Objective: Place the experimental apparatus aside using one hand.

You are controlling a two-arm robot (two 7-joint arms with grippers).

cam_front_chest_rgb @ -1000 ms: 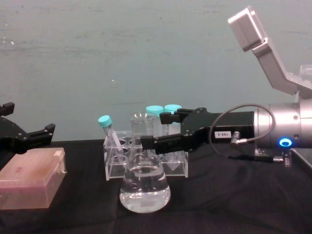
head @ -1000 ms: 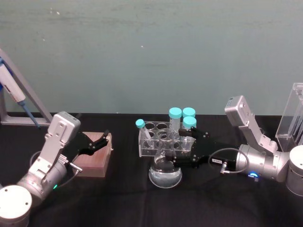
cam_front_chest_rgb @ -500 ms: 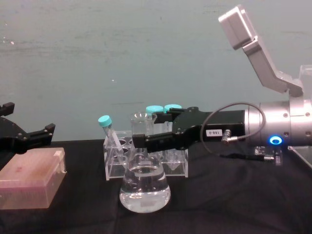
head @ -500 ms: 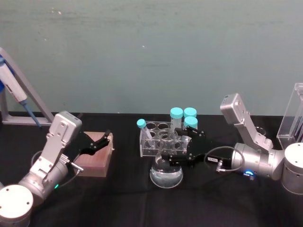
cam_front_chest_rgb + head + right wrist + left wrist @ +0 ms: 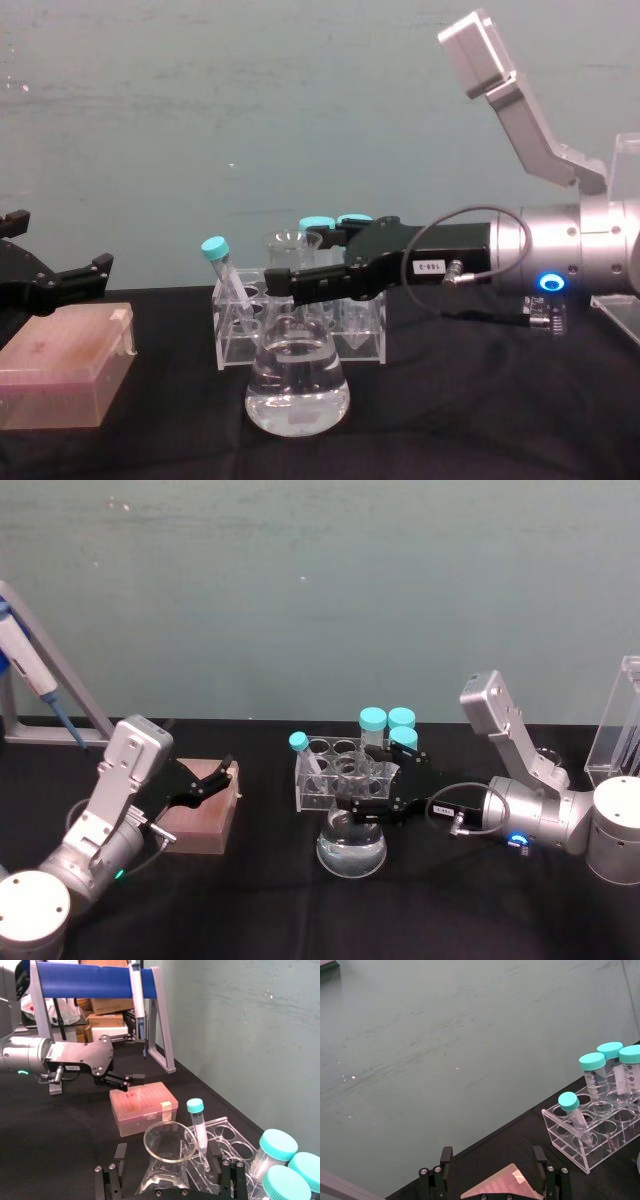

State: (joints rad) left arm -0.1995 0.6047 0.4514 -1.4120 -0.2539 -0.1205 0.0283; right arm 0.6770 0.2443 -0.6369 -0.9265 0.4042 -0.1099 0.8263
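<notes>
The right gripper (image 5: pixel 167 1151) has advanced left. Its fingers are spread wide and straddle the neck of the conical flask (image 5: pixel 297 385), which stands just before the tube rack (image 5: pixel 235 338). The left gripper (image 5: pixel 221 778) hangs spread over the pink tip box (image 5: pixel 60 375).

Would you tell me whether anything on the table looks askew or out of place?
One teal-capped tube leans at an angle in the clear rack, while the three larger tubes stand upright. Nothing looks spilled. The right gripper straddles the flask neck.

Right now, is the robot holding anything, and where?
Nothing yet. The right tool is open around the neck of the flask, not gripping; the left tool is open too.
</notes>
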